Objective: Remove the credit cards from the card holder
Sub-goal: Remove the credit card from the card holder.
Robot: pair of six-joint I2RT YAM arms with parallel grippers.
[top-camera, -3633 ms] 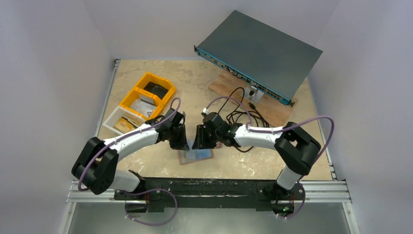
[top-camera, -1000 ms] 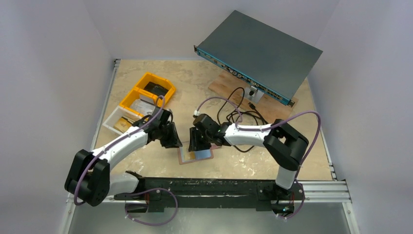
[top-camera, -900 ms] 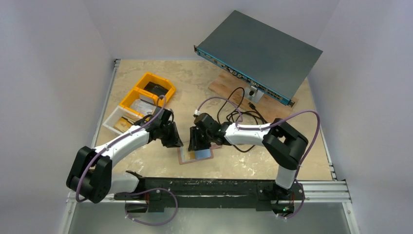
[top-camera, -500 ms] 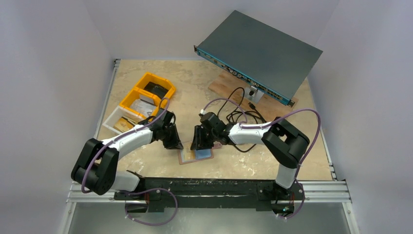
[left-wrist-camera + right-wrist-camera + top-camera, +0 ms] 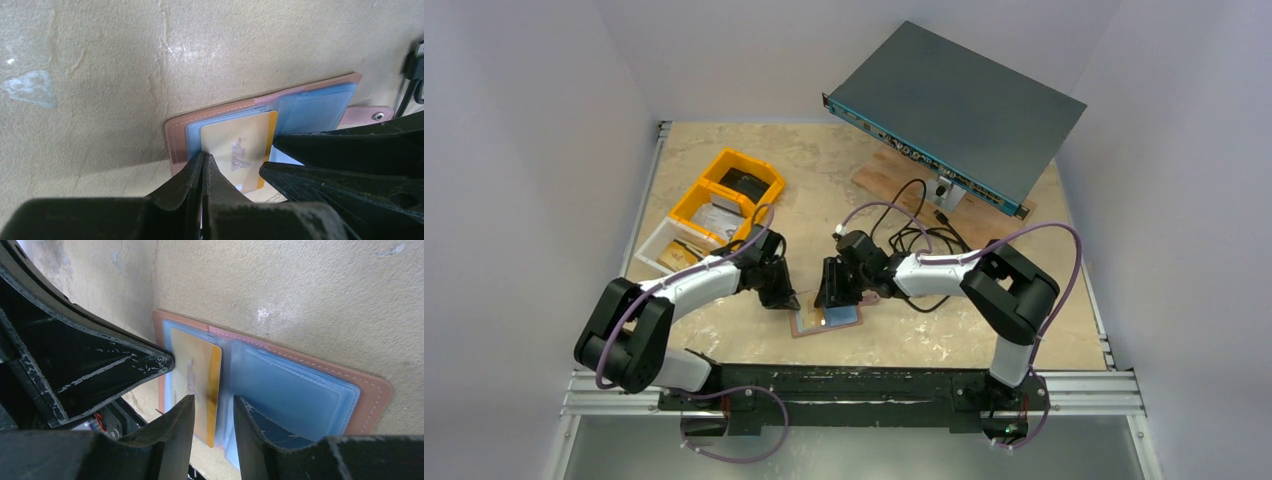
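The card holder [image 5: 849, 316] lies open on the table, tan outside and pale blue inside [image 5: 295, 390], its snap strap [image 5: 370, 115] at the right end. A cream and gold credit card [image 5: 240, 147] lies on its left half, and the card's near edge lies inside the holder's rim. My left gripper [image 5: 204, 156] is shut, tips against that card's left corner. My right gripper [image 5: 212, 407] is open, with one finger over the card [image 5: 195, 365] and the other over the blue sleeves. Whether either gripper presses down, I cannot tell.
Two yellow bins [image 5: 729, 195] and a white bin [image 5: 664, 250] stand at the left. A grey rack unit [image 5: 959, 100] rests on a wooden board [image 5: 884, 170] at the back right. Black cables [image 5: 919, 235] lie just behind the right gripper.
My left gripper has shut and moved right to the holder's left edge. The right gripper shifted slightly right, its opening much the same. The holder stays in place.
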